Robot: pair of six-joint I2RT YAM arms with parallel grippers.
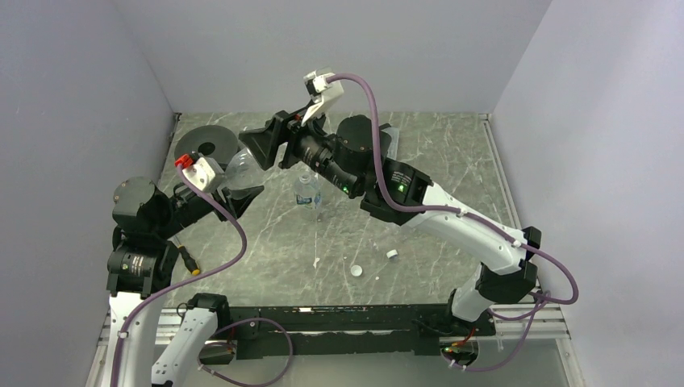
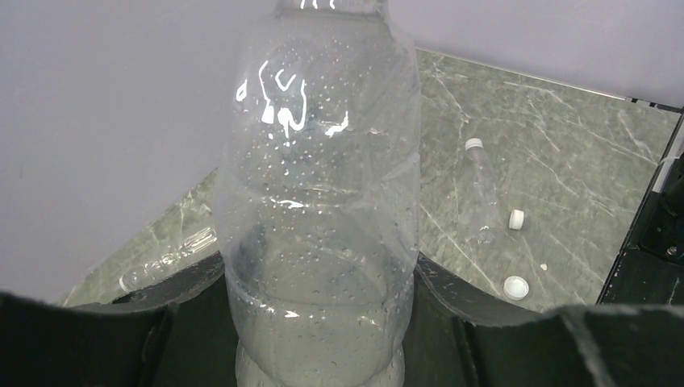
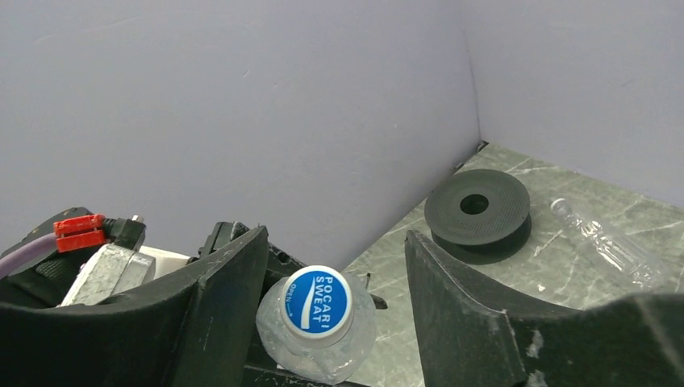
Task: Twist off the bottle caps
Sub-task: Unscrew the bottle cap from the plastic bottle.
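Note:
My left gripper (image 1: 242, 191) is shut on the lower body of a large clear bottle (image 2: 323, 201), which it holds tilted off the table (image 1: 240, 168). The bottle's cap (image 3: 318, 302) has a blue top with white lettering. My right gripper (image 3: 335, 242) is open, with one finger (image 3: 218, 298) close beside the cap and the other finger (image 3: 456, 306) well apart from it. A short bottle with a blue-and-white label (image 1: 307, 192) stands mid-table with its cap off. Two loose white caps (image 1: 356, 271) (image 1: 392, 254) lie on the table.
A black disc with a centre hole (image 1: 207, 147) lies at the back left, also in the right wrist view (image 3: 477, 211). Another clear bottle (image 3: 609, 246) lies on its side beside it. Grey walls close in the back and both sides.

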